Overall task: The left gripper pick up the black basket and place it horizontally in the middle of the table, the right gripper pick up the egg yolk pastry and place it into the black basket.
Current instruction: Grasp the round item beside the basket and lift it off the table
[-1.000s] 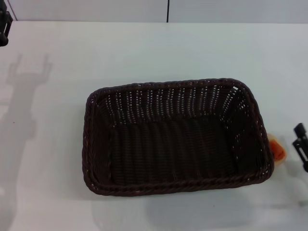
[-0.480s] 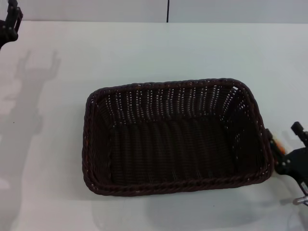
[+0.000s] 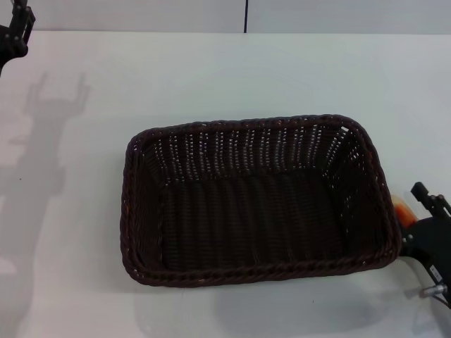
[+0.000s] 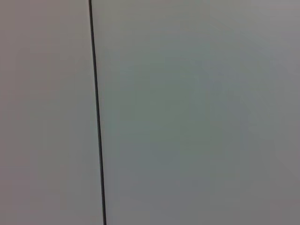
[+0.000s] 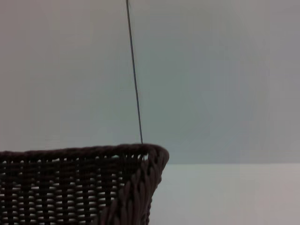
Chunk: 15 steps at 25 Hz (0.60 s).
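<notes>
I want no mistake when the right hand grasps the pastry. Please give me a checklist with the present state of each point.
1. Basket lies horizontally near the table's middle: ok.
2. Basket holds nothing: ok.
3. Left hand is away, at the far left corner: ok.
4. Right hand is beside the pastry: ok.
5. Pastry is fully visible: not ok, mostly hidden behind the basket rim.
6. Fingers closed on the pastry: cannot tell.
</notes>
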Each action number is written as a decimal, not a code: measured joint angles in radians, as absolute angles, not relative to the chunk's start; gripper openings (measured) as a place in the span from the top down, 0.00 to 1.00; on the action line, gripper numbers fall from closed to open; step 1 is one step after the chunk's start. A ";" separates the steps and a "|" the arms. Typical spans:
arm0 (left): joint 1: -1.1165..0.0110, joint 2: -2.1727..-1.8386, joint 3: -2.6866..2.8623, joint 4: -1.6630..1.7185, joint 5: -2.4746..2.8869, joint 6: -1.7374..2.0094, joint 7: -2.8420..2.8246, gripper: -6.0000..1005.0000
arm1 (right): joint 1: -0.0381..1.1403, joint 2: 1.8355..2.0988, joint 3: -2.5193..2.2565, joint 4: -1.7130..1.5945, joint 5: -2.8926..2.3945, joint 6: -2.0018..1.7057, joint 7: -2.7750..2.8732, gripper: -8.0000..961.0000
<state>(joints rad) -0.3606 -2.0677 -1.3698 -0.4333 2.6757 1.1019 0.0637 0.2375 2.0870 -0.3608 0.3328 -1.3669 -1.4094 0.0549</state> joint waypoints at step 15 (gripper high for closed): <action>-0.359 -2.067 -1.368 -0.440 2.682 1.107 0.059 0.27 | 0.223 2.086 -0.354 0.340 -1.362 -1.450 0.049 0.73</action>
<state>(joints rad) -0.3586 -2.0670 -1.3683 -0.4403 2.6819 1.1075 0.0588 0.2233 2.0863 -0.3541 0.3402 -1.3616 -1.4495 0.0490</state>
